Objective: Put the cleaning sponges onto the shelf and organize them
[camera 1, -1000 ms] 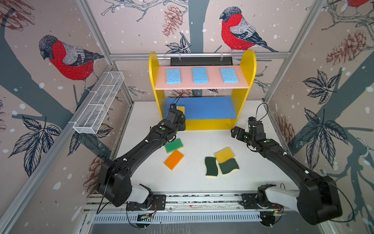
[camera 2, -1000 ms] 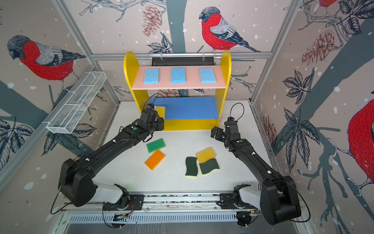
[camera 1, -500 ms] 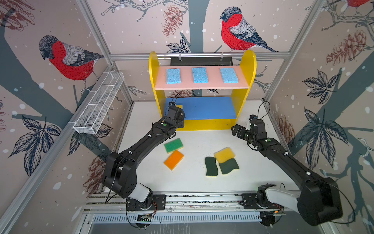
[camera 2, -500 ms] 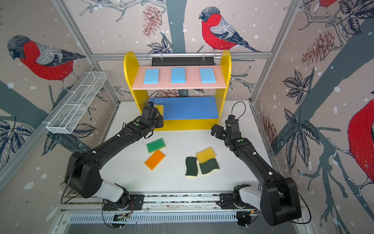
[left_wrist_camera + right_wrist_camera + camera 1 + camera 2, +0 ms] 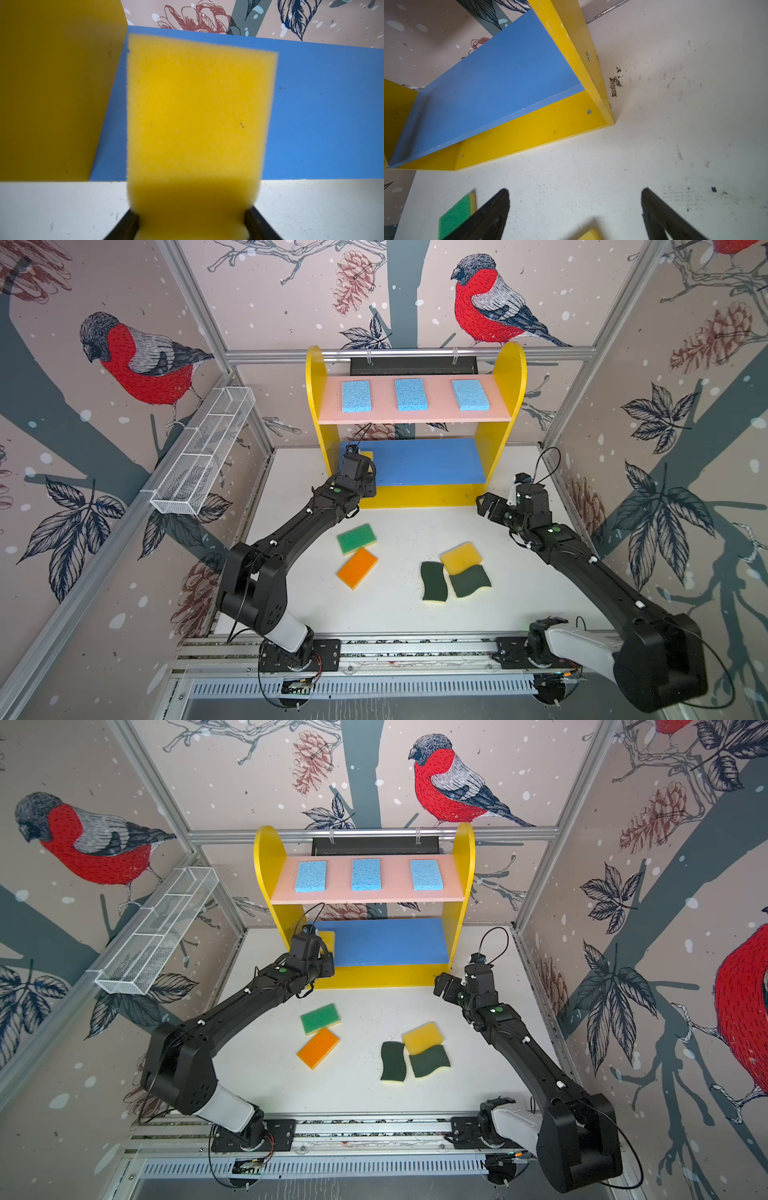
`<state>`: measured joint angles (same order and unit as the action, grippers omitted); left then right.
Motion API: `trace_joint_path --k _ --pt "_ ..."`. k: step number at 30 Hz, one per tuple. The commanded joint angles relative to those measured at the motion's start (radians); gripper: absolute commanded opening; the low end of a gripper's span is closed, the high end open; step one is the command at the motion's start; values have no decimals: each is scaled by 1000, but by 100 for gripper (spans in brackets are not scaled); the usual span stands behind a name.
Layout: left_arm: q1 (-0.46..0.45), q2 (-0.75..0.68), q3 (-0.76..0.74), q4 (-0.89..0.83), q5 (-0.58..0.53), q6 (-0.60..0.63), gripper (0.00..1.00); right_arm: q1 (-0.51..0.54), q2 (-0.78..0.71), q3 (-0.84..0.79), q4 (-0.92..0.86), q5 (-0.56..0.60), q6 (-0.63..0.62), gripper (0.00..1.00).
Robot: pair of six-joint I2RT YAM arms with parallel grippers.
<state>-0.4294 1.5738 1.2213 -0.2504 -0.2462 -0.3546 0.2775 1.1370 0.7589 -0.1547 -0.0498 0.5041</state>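
The left pincer (image 5: 191,222) grips a yellow sponge (image 5: 197,114) by its near end, one finger on each side. The sponge reaches out over the left end of the blue middle board (image 5: 428,460) of the shelf (image 5: 509,377), just beside the left yellow side panel (image 5: 52,93). Whether it touches the board cannot be told. In both top views only a small yellow corner shows past the wrist.

On the pink top board (image 5: 415,416) three light-blue sponges (image 5: 356,396) (image 5: 410,394) (image 5: 470,394) lie flat in a row, apart from one another.

The right pincer (image 5: 576,192) stands wide open and empty above the bench (image 5: 399,614), near the shelf's right front corner.

Five sponges lie on the bench in front of the shelf. The green-topped sponge (image 5: 356,538) and the orange-topped sponge (image 5: 357,568) touch, left of the middle. To their right, a yellow block (image 5: 460,558) touches two wavy dark-green scourers (image 5: 434,581) (image 5: 470,580), which lie side by side.
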Motion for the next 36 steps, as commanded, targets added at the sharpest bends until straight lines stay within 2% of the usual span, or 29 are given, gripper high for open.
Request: trace_joint_path --k 1,16,36 --pt "7 9 10 54 1 20 61 4 -14 5 35 -17 -6 99" --pt "11 94 68 48 -47 24 61 40 -53 13 39 -16 -47 100" --pt "12 179 148 8 -101 3 60 55 -36 24 39 -11 -31 100"
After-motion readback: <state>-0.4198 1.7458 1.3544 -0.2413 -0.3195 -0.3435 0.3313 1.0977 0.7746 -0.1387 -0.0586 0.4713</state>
